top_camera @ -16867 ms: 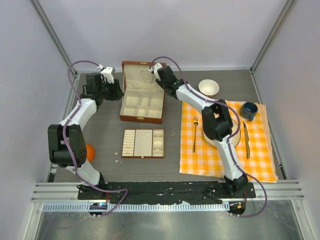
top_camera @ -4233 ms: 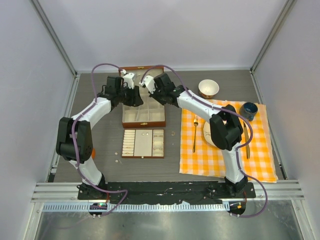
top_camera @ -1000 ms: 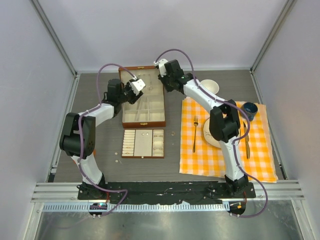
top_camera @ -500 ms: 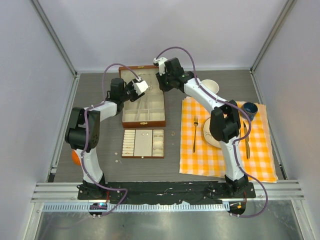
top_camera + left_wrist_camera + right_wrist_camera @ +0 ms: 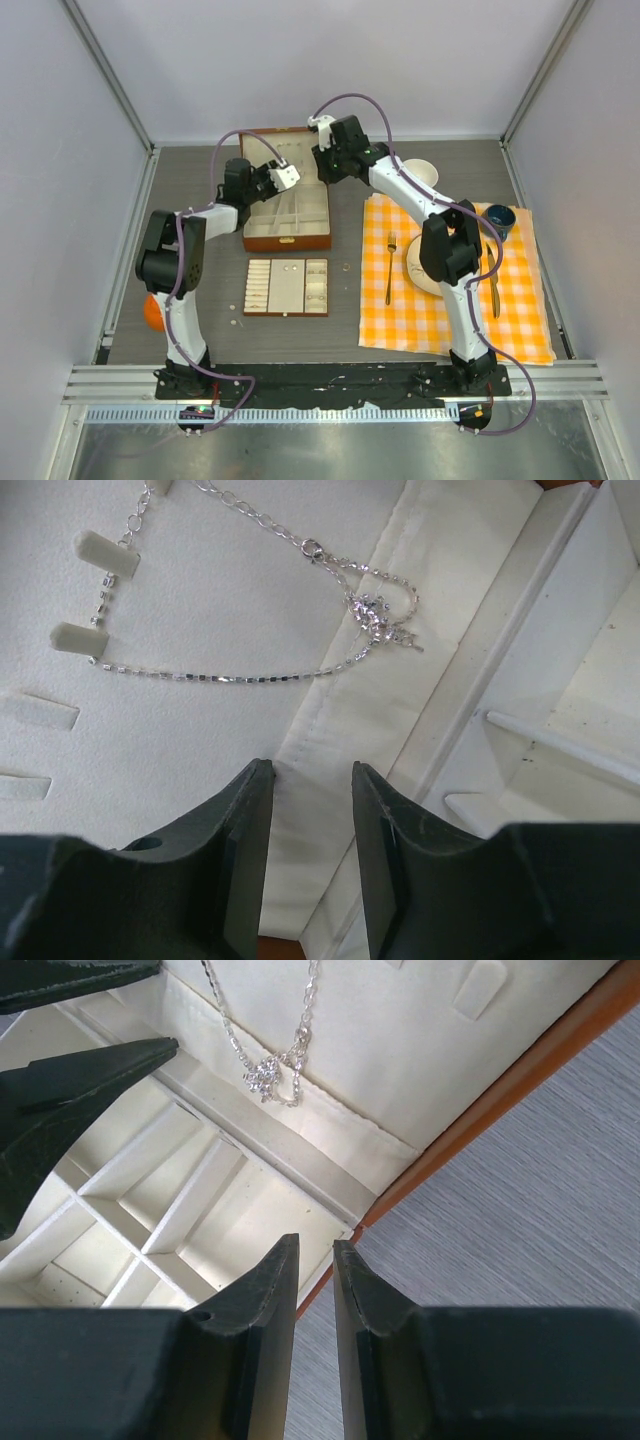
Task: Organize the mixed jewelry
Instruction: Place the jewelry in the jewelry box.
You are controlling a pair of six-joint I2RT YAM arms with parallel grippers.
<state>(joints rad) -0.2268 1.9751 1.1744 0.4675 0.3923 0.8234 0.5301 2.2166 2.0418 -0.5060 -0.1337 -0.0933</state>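
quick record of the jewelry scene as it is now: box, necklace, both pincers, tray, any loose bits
box: wooden box, open
necklace: necklace draped on the lid lining
left: left pincer open, empty, pointed at the lining near the necklace, apart from it
right: right pincer narrowly open, empty, by the box's right rear corner
tray: tray in front of the box
loose: small ring right of the tray, outside it

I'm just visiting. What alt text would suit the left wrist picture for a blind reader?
A thin silvery chain necklace with a sparkly pendant lies draped across a cream padded lining, beside cream compartments. Below it the left gripper, dark and two-fingered, stands open, holding nothing.
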